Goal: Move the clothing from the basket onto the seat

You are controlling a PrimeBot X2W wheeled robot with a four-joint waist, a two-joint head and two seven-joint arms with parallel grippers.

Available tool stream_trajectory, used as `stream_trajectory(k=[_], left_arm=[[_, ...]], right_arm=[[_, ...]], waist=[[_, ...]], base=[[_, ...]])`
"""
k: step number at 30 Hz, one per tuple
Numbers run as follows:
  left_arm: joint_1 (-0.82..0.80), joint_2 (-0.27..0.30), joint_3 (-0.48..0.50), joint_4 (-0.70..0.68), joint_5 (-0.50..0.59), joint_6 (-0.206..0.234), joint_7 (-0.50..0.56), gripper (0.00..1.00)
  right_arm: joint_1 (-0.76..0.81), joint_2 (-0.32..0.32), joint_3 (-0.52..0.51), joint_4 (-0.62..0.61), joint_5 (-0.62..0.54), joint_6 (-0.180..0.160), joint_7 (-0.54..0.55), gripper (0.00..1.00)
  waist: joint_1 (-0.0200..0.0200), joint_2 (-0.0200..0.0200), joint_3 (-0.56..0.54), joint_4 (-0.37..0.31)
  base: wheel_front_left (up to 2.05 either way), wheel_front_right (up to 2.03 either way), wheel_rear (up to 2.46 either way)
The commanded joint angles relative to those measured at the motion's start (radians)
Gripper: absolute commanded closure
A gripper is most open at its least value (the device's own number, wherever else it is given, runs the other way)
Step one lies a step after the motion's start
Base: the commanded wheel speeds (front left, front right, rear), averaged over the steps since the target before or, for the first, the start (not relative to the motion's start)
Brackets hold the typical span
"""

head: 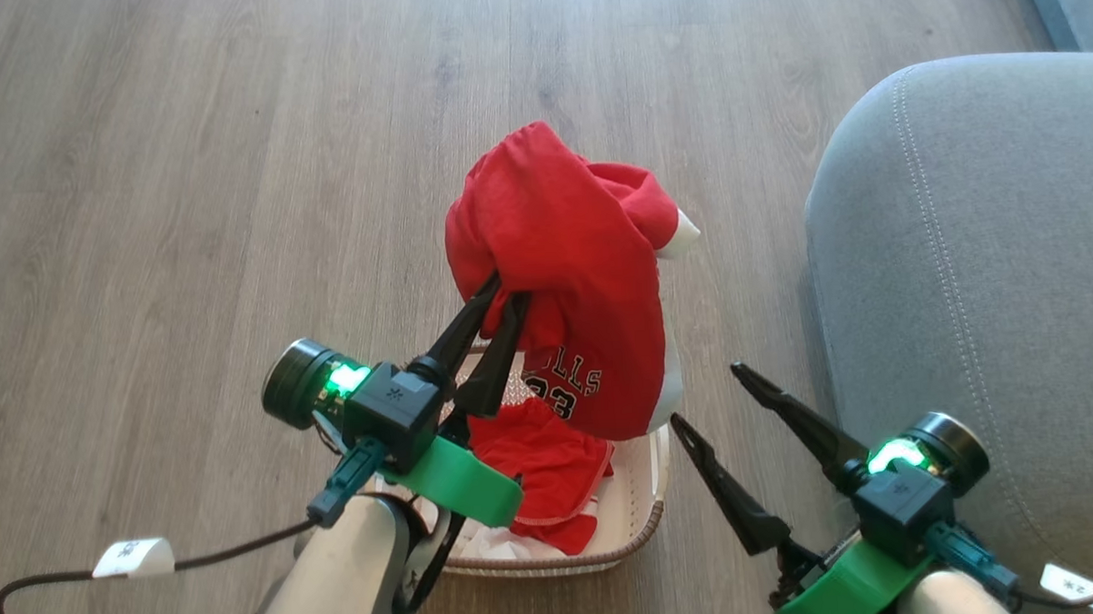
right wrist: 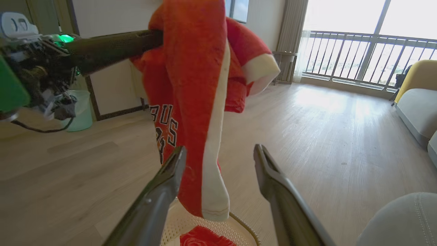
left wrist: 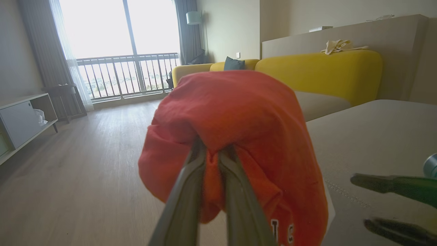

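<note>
1. Firstly, at the near left, a pale forearm rises from the bottom edge and angles toward the far right, carrying the left gripper (head: 508, 287) above the basket (head: 640, 513).
2. Its two dark fingers are pinched close together on a fold of the red jersey (head: 572, 270). The jersey hangs bunched from them in the air over the basket, with black lettering and white trim showing low down.
3. Beneath it the basket sits on the floor (head: 187, 174) at near centre, and a second red garment (head: 548, 475) lies crumpled inside.
4. Right of the basket, the right gripper (head: 706, 394) points toward the far left. Its fingers are spread wide apart and nothing is clamped between them. The tips are just beside the jersey's lower hem; whether they touch it cannot be told.
5. Further right, the grey seat (head: 981, 264) has a rounded corner and a line of pale double stitching, and stands apart from the hanging jersey.
6. The floor is grey-brown wood plank. The left wrist view shows a yellow sofa (left wrist: 317, 71) on the far right, a balcony railing (left wrist: 126, 73) behind a bright window, and a low cabinet (left wrist: 24, 123) at the left.
</note>
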Motion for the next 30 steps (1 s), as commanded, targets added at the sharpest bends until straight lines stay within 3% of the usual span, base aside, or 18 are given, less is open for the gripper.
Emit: stream_trajectory(k=[1, 9, 18, 30], left_arm=[[-0.051, 0.0, 0.032, -0.034, -0.006, 0.003, -0.012, 1.0], [-0.064, 0.0, -0.004, -0.024, 0.001, -0.022, -0.012, 1.0], [-0.078, 0.0, -0.109, -0.011, 0.016, -0.067, -0.012, 1.0], [-0.079, 0.0, -0.195, 0.013, 0.013, -0.083, -0.012, 1.0]], right_arm=[[-0.05, -0.024, 0.02, -0.038, -0.001, 0.0, -0.002, 0.0], [-0.129, -0.044, 0.053, -0.005, -0.015, 0.0, -0.002, 0.0], [-0.228, -0.059, 0.137, 0.065, -0.028, 0.0, -0.002, 0.0], [-0.302, -0.048, 0.21, 0.128, -0.032, 0.0, -0.002, 0.0]], waist=[[0.0, 0.0, 0.002, 0.001], [0.0, 0.0, 0.012, 0.016], [0.0, 0.0, 0.011, 0.042], [0.0, 0.0, -0.001, 0.059]], base=[[0.0, 0.0, 0.0], [0.0, 0.0, 0.0], [0.0, 0.0, 0.0], [0.0, 0.0, 0.0]])
